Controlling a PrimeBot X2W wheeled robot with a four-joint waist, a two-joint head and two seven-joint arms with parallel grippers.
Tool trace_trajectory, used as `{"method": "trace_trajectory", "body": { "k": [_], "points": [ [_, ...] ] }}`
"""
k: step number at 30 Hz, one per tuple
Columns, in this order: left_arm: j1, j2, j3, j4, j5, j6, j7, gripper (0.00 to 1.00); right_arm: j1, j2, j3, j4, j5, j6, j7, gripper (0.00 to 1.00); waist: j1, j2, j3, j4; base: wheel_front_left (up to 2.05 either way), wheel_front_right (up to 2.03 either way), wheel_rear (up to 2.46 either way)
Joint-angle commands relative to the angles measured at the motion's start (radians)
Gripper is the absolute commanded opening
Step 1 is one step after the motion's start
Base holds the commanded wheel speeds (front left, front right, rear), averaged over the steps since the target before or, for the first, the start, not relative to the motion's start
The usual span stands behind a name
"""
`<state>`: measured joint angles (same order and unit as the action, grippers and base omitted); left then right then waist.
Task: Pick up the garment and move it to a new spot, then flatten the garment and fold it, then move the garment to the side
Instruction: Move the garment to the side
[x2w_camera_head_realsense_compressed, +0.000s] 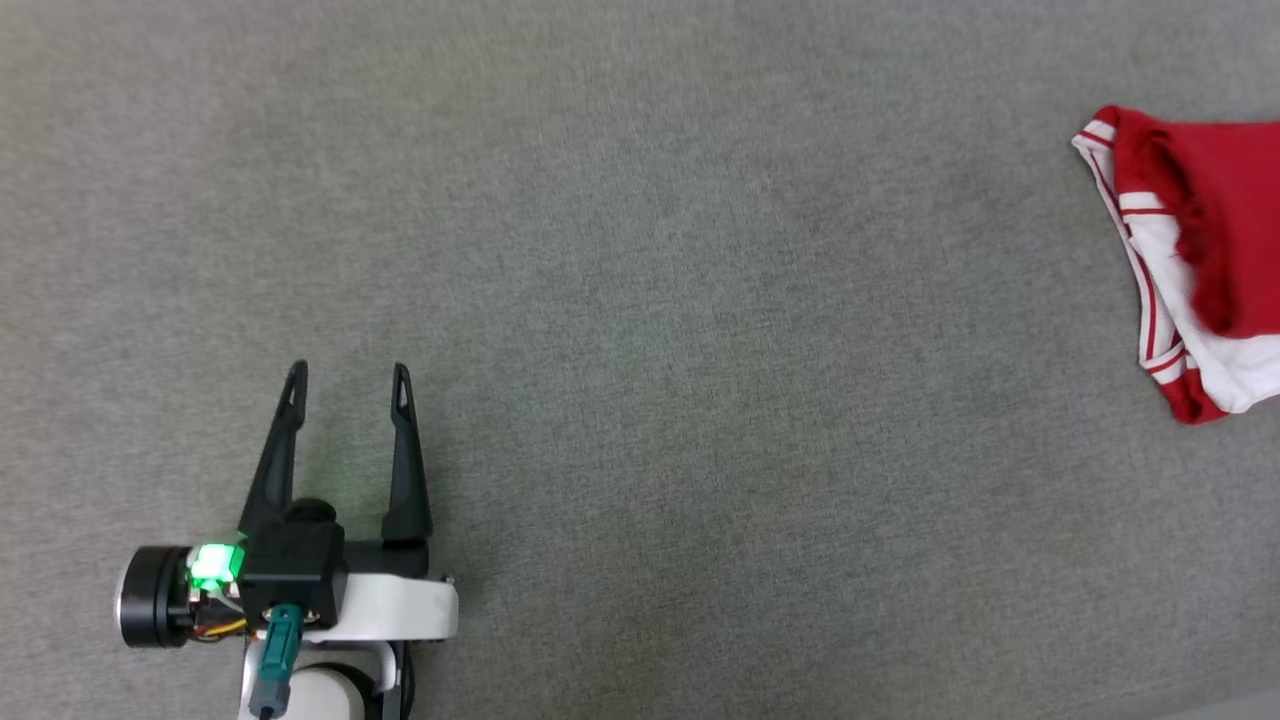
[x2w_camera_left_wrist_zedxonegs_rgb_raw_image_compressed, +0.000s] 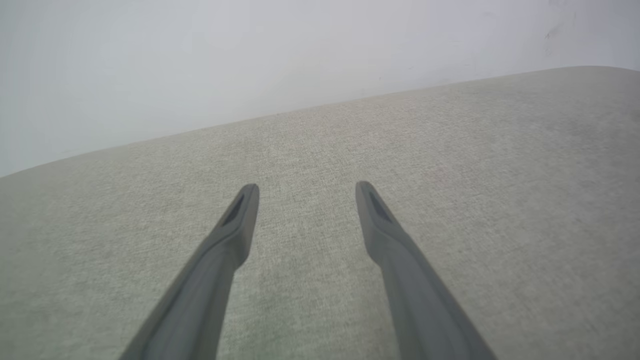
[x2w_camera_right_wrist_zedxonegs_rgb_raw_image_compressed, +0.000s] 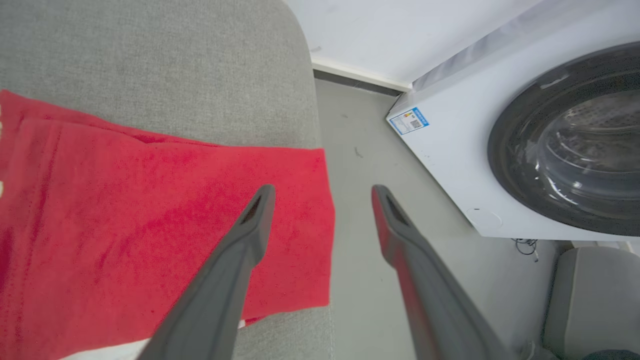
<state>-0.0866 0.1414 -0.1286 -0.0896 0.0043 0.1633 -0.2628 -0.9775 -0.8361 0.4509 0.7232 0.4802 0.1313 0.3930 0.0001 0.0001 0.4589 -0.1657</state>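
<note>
- Left gripper (x2w_camera_head_realsense_compressed: 350, 368) wide open and empty, low over bare tabletop (x2w_camera_head_realsense_compressed: 640, 300), well apart from the garment (x2w_camera_head_realsense_compressed: 1225, 200).
- Right gripper (x2w_camera_right_wrist_zedxonegs_rgb_raw_image_compressed: 324, 189) with fingers spread, nothing between them, poised above the garment's outer edge.
- Garment folded, red side up, white sleeve and striped trim along one side; at the far right of the tabletop, right up to the rim.
- Risk: one red corner looks to reach past the rim, over the floor (x2w_camera_right_wrist_zedxonegs_rgb_raw_image_compressed: 360, 210). Enough overhang, or a nudge from a finger, could drag the cloth off.
- Risk: rumpled top layer beside the sleeve, likely to come unfolded if brushed or snagged.
- Risk: washer (x2w_camera_right_wrist_zedxonegs_rgb_raw_image_compressed: 450, 150) close beside the right arm, liable to be clipped by a wide swing.
- Cut off in the head view: most of the garment, beyond the frame's right edge. Front print hidden, presumably folded inside.
- Cannot tell whether the corner truly overhangs or merely meets the rim.
</note>
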Motion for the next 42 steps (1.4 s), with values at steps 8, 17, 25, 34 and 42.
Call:
{"method": "trace_trajectory", "body": {
  "k": [8, 17, 25, 34, 42],
  "points": [
    [0.081, -0.018, -0.013, 0.012, -0.015, 0.016, -0.002, 1.0, -0.03, 0.115, -0.104, 0.018, -0.208, -0.001, -0.44, 1.0, -0.0001, -0.0001, -0.143, 0.038, 0.0, 0.0, 0.0],
    [0.142, -0.041, -0.022, 0.03, -0.027, 0.017, -0.002, 1.0, 0.097, 0.311, -0.198, -0.139, -0.335, -0.001, -0.658, 1.0, -0.0001, -0.0001, -0.248, 0.09, 0.0, 0.0, 0.0],
    [0.178, -0.054, -0.023, 0.047, -0.031, 0.016, -0.002, 1.0, 0.349, 0.454, -0.239, -0.367, -0.316, -0.001, -0.657, 1.0, -0.0001, -0.0001, -0.319, 0.137, 0.0, 0.0, 0.0],
    [0.208, -0.063, -0.015, 0.072, -0.038, 0.003, -0.002, 1.0, 0.625, 0.569, -0.279, -0.495, -0.351, -0.001, -0.657, 1.0, -0.0001, -0.0001, -0.375, 0.169, 0.0, 0.0, 0.0],
    [0.238, -0.071, -0.008, 0.086, -0.04, -0.006, -0.003, 1.0, 0.851, 0.664, -0.377, -0.587, -0.365, -0.001, -0.657, 1.0, -0.0001, -0.0001, -0.415, 0.178, 0.0, 0.0, 0.0]
  ]
}}
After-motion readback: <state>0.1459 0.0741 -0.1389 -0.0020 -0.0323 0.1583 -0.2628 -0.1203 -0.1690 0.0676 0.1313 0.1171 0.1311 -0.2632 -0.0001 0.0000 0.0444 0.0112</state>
